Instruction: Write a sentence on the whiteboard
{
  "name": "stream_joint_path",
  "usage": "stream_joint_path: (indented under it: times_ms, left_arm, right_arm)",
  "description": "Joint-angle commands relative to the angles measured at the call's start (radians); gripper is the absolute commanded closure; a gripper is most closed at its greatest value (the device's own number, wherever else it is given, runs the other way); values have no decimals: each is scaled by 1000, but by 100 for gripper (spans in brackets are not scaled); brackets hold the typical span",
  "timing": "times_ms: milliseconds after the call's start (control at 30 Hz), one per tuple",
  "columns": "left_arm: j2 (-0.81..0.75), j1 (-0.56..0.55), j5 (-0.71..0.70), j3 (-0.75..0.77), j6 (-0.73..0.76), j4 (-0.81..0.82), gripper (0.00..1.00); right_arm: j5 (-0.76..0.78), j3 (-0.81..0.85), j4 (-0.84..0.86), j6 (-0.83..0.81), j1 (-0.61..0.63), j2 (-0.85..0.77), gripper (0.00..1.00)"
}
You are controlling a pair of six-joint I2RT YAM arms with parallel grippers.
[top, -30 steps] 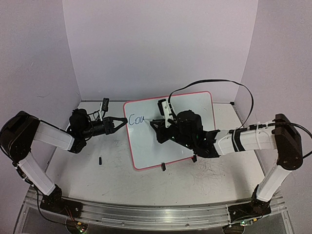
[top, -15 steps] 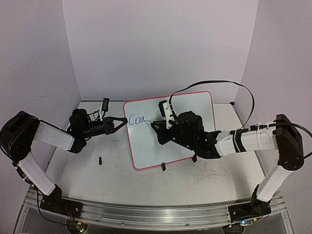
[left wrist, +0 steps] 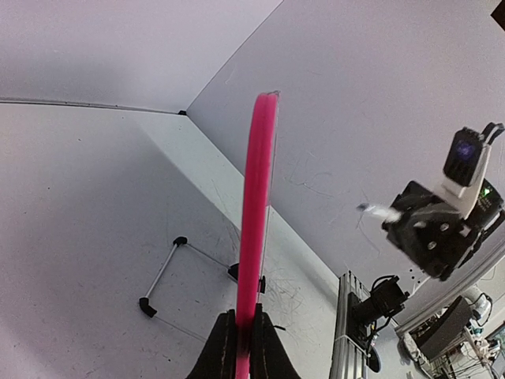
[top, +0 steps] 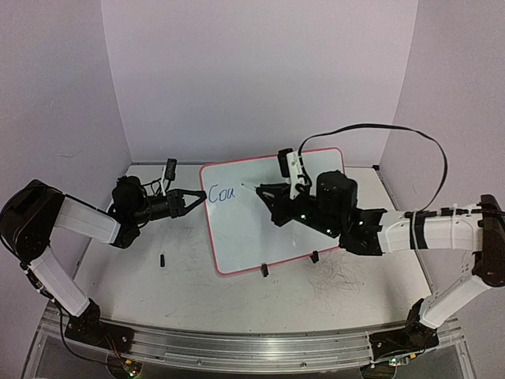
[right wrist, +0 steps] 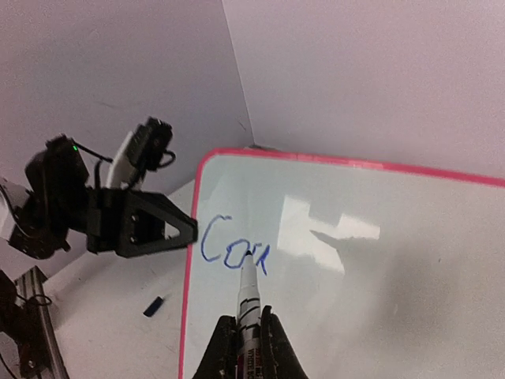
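The whiteboard [top: 237, 233] lies between the two grippers. Its pink-rimmed left edge is caught in the left gripper [top: 203, 195], and its glossy face spreads out ahead of the right gripper [top: 267, 193].

We find the left gripper's jaws pressed in on that edge from both sides. In the left wrist view the board runs edge-on, straight out from between the fingertips. On the board's side nearest the arm bases we note two small black clip feet [top: 264, 271], which rest on the scuffed tabletop [top: 189, 296].

The right gripper is pinched tight on a marker [right wrist: 248, 294], which juts forward from between its fingers with the tip leading. The body of the marker is white with dark print, and the tip is dark.

Of the sentence [top: 222, 193] we read only three blue letters, "Cou". They stand just inside the edge held by the left gripper, a little beyond that gripper's fingertips.

In the right wrist view the marker tip lines up with the last of these letters. In the top view the tip sits just to the far side of the lettering from the left gripper. We cannot tell whether the tip touches the board surface.

A small black piece [top: 162, 260] lies on the tabletop beside the left gripper, apart from the board. A black cable [top: 379, 129] arcs above the right arm.
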Motion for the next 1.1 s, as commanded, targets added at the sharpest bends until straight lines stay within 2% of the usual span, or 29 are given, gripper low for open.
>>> stream_joint_path:
  times_ms: [0,200,400,633,767,933,1067]
  left_arm:
    - [-28,-18,1,22,-35,7,82]
    - [-70,-17,-17,28,-56,7,62]
    - [-70,-10,-30,53,-73,5,54]
    - [-57,-5,-65,50,-81,7,49]
    - [-50,1,-73,58,-78,6,51]
    - [-16,9,-61,88,-78,8,60]
    - [-3,16,-45,102,-71,8,71]
  right_arm:
    - [-29,-11,51,-13,-37,-61,100]
    - [-12,-57,51,-56,-55,-74,100]
    - [-18,-82,70,-81,-55,-82,100]
    - [-29,-116,88,-97,-55,-99,100]
    - [-39,-111,93,-97,-55,-86,100]
    - [-77,-101,96,-89,-55,-59,100]
    - [-89,-93,97,-85,-55,-47,100]
